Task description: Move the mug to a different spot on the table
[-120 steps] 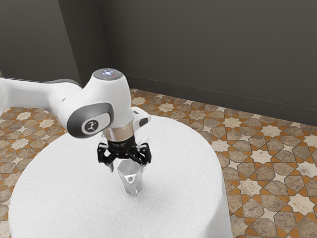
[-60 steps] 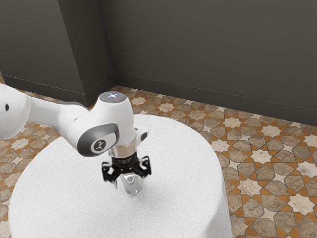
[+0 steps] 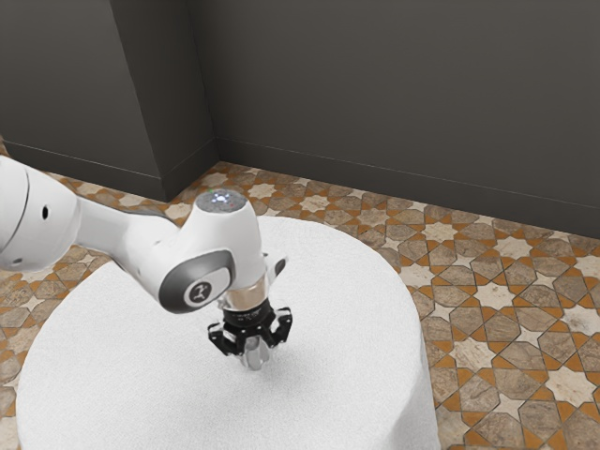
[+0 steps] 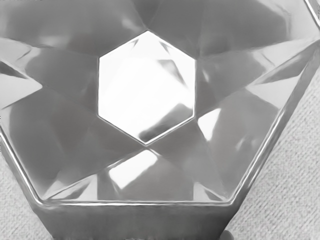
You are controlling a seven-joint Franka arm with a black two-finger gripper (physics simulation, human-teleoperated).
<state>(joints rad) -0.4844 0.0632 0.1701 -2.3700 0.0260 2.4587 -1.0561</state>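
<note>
A silver faceted mug (image 3: 254,357) stands upright on the round white table (image 3: 122,375), near its middle. My gripper (image 3: 250,341) has come down over the mug from above, covering its upper part; the black fingers (image 3: 221,339) stand apart on either side of it, open. From the wrist I look straight down into the mug (image 4: 145,95), seeing its hexagonal bottom and sloping inner walls, with the rim just under the hand.
The white tabletop extends widely toward the exterior view's left and front, and its edge (image 3: 412,309) curves round at the right. Patterned floor tiles (image 3: 506,300) and dark walls (image 3: 394,84) lie beyond.
My hand has dropped from just above the mug's rim to around its upper part. The arm has swung lower and a little toward the exterior view's right. The mug has stayed in place.
</note>
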